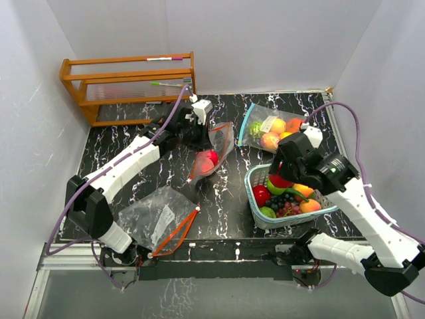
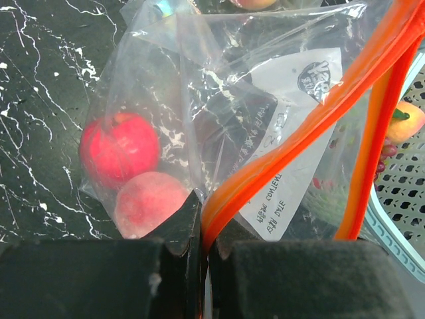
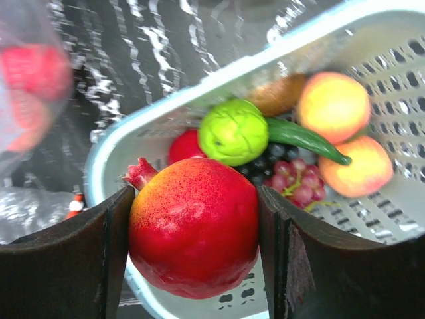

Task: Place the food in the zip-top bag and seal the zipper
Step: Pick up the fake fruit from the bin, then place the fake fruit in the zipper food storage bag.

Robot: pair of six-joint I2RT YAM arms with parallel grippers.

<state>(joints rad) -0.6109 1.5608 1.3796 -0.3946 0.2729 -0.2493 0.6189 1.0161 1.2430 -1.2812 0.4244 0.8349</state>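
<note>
My left gripper (image 2: 202, 229) is shut on the orange zipper rim (image 2: 299, 133) of a clear zip-top bag (image 1: 214, 154), which stands propped open at the table's middle. A red apple (image 2: 119, 149) and a pink peach (image 2: 149, 203) lie inside it. My right gripper (image 3: 192, 206) is shut on a red pomegranate (image 3: 192, 229), lifted just above the left part of the teal basket (image 3: 398, 60). More food stays in the basket: a green fruit (image 3: 232, 131), two peaches (image 3: 332, 106), grapes (image 3: 295, 183) and a green pepper (image 3: 305, 138).
A second zip-top bag (image 1: 272, 129) holding fruit lies at the back right. A crumpled bag with an orange zipper (image 1: 159, 222) lies at the front left. A wooden rack (image 1: 129, 83) stands at the back left corner. White walls enclose the table.
</note>
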